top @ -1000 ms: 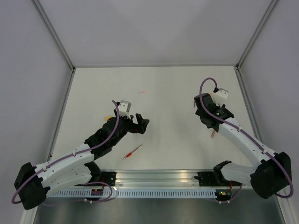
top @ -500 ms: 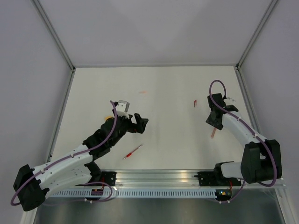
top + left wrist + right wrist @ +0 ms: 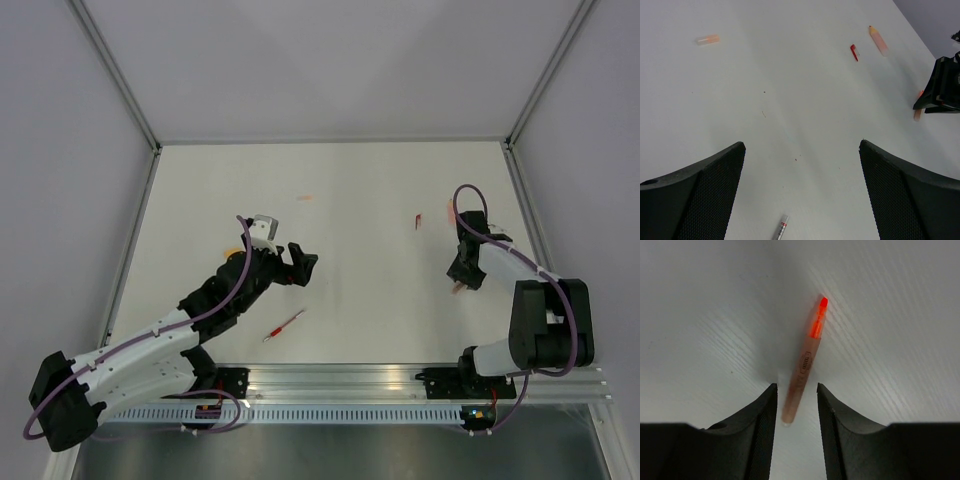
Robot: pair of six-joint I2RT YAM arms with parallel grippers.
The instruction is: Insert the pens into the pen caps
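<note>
An orange pen (image 3: 805, 360) lies flat on the table, and its blunt end sits between the fingertips of my right gripper (image 3: 796, 387). The jaws are narrowed around it, with a gap on each side, and touch nothing. From above, that gripper (image 3: 463, 272) points down at the table's right side. My left gripper (image 3: 298, 262) hangs wide open and empty over the left-centre. A red pen (image 3: 284, 326) lies near the front, and its tip (image 3: 781, 227) shows below the left gripper (image 3: 802, 144). A pale orange pen cap (image 3: 707, 39) and a small red pen cap (image 3: 854, 52) lie farther back.
An orange tube piece (image 3: 879, 40) lies beyond the red cap; I cannot tell whether it is a pen or a cap. A small orange object (image 3: 232, 250) peeks out beside the left arm. Grey walls enclose the table, and a metal rail (image 3: 340, 380) runs along its near edge.
The right arm has swung toward the near right and lowered over the orange pen, and its jaws have narrowed. The red cap came into view. The left arm has barely moved.
</note>
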